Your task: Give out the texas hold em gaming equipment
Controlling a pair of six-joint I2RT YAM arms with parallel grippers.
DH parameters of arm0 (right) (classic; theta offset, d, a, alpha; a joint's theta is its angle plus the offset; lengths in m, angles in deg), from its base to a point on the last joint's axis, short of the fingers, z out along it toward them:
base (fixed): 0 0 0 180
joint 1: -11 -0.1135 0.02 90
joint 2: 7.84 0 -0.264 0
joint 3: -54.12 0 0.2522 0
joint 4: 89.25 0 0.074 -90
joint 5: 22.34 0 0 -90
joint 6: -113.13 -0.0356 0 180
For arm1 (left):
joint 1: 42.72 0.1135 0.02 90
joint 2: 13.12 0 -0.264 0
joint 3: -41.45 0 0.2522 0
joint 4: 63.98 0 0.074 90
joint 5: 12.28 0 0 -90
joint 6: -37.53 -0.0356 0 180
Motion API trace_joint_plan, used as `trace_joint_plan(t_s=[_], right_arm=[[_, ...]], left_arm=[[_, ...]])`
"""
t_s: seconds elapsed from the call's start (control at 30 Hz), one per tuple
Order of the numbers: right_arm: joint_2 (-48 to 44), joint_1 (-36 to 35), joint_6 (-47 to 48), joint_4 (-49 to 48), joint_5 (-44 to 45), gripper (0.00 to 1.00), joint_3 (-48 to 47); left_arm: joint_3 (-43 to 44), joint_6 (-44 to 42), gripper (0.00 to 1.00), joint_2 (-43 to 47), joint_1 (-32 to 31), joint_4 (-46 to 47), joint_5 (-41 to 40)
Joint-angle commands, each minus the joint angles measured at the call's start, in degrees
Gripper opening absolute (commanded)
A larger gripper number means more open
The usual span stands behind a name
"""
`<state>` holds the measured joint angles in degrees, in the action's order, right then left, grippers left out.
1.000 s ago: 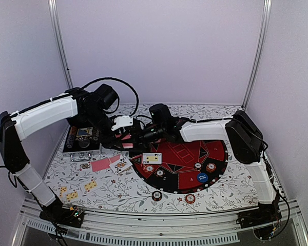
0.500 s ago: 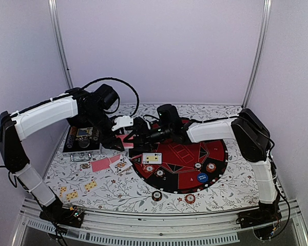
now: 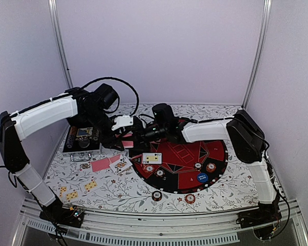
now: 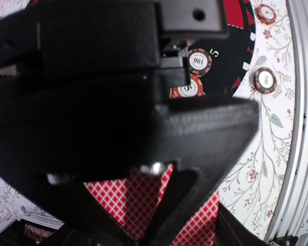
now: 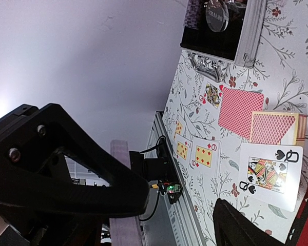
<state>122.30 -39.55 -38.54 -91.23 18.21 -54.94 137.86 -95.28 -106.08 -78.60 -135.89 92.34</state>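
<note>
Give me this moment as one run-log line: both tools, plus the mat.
left tool: shut on red-backed cards | right tool: open, empty | mat: face-up card, chips, blue button

White-shelled arms (image 3: 46, 115) with black joints (image 3: 105, 96) and looping cable (image 3: 113, 79).

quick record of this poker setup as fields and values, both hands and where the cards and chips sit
left hand: shut on red-backed cards, raised near the mat's left edge
right hand: open, fingertips close to those cards
mat: holds one face-up card, mat chips, blue button disc
near side, off mat: two loose chips
left of mat: queen of spades, face-down card, diamond cards
silver case: open, far left
</note>
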Motion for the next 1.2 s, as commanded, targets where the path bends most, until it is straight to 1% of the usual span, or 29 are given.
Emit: trace_joint_plan(t_s=[0.0, 0.07, 0.17, 0.33, 0.5, 0.7, 0.97, 1.17], right_arm=[[3.2, -0.5, -2.1, -1.3, 0.3, 0.76, -1.8], [3.5, -0.5, -2.1, -1.2, 0.4, 0.74, -1.6], [3.4, -0.2, -1.7, -0.5, 1.3, 0.69, -0.2], [0.3, 1.7, -0.7, -0.7, 3.1, 0.64, 5.0], [-1.4, 2.1, 0.0, -0.8, 3.3, 0.59, 6.4], [-2.3, 2.2, 0.2, -0.9, 3.4, 0.56, 7.5], [-5.0, 3.4, 0.8, -1.0, 3.7, 0.48, 10.3], [-6.6, 3.8, 1.3, -0.9, 3.6, 0.45, 11.9]], left_arm=[[1.8, 0.2, 0.49, 0.0, 0.2, 0.1, 1.0], [2.0, 0.2, 0.49, 0.0, 0.2, 0.1, 1.0], [1.8, 0.2, 0.49, 0.1, 0.2, 0.0, 1.2], [1.4, 0.1, 0.49, 0.7, 0.3, -0.1, 1.1], [1.3, 0.1, 0.49, 0.9, 0.4, -0.1, 1.0], [1.3, 0.0, 0.49, 0.9, 0.5, -0.3, 1.0], [0.6, 0.1, 0.49, 1.1, 0.7, -0.2, 0.7], [0.3, -0.1, 0.48, 1.0, 0.8, 0.0, 0.6]])
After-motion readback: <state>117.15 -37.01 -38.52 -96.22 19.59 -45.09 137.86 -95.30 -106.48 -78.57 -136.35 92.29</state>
